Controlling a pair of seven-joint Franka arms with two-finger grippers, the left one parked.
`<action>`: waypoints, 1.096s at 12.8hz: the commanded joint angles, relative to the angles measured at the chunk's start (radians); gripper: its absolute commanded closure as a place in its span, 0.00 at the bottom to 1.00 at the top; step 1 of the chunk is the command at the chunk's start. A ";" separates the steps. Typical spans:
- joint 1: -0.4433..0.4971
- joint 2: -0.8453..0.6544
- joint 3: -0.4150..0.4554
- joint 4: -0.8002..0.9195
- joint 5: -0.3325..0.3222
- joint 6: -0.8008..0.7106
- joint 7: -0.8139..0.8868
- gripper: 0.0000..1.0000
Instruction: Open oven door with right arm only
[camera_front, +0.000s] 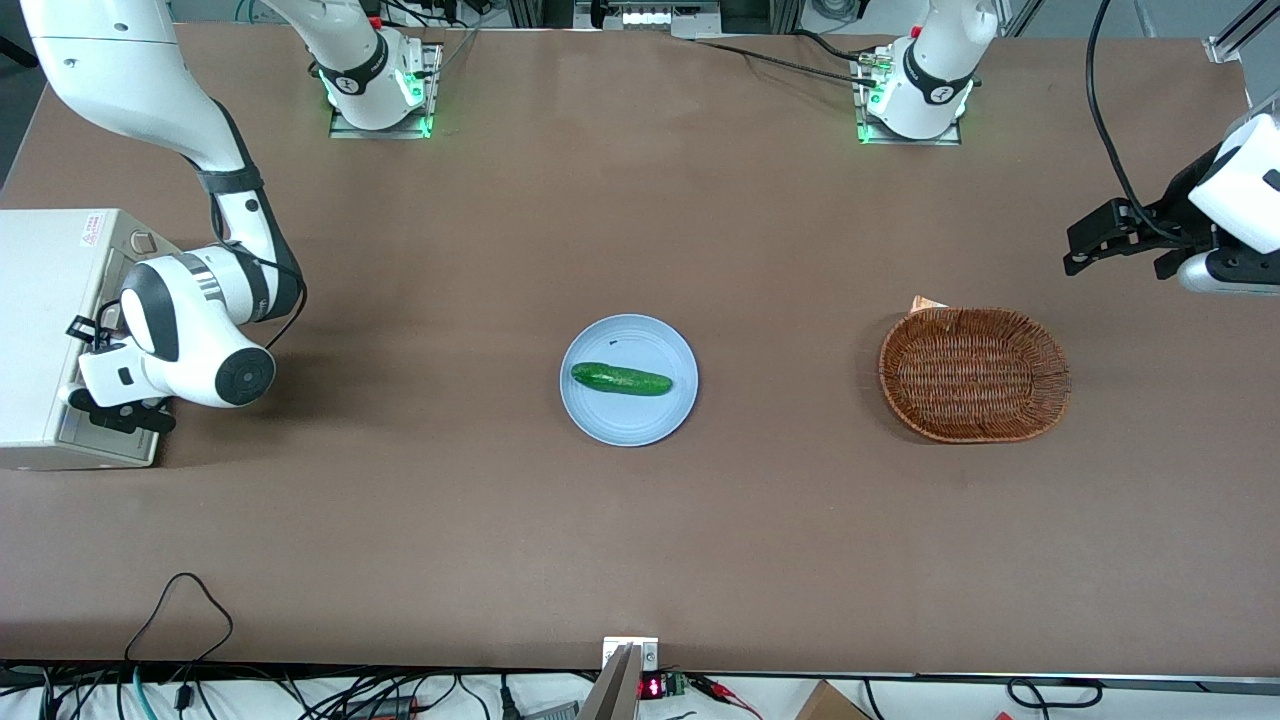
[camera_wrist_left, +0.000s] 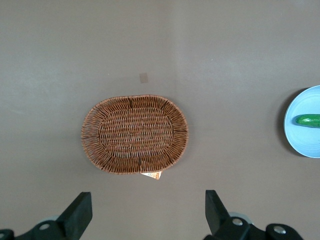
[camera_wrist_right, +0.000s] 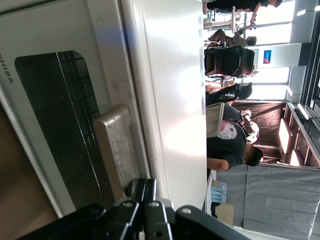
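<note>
The off-white toaster oven (camera_front: 50, 320) stands at the working arm's end of the table. Its oven door (camera_wrist_right: 60, 125), with dark glass window and pale bar handle (camera_wrist_right: 116, 145), lies flush against the oven body and looks closed. The right arm (camera_front: 190, 330) bends down over the oven's front edge. Its black gripper (camera_front: 120, 412) is shut, fingers pressed together with nothing between them. In the right wrist view the gripper (camera_wrist_right: 150, 189) has its tips right beside the handle's end, by the seam between the door and the oven's top panel (camera_wrist_right: 172, 100).
A light blue plate (camera_front: 640, 420) carrying a green cucumber (camera_front: 621, 379) sits mid-table. A brown wicker basket (camera_front: 974, 374) lies toward the parked arm's end. Bare brown tabletop stretches between the oven and the plate.
</note>
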 joint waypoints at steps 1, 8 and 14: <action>-0.005 -0.005 0.007 -0.011 -0.004 0.025 0.029 0.96; 0.009 0.006 0.017 -0.006 0.117 0.050 0.021 0.96; 0.031 0.029 0.017 -0.002 0.249 0.091 0.027 0.96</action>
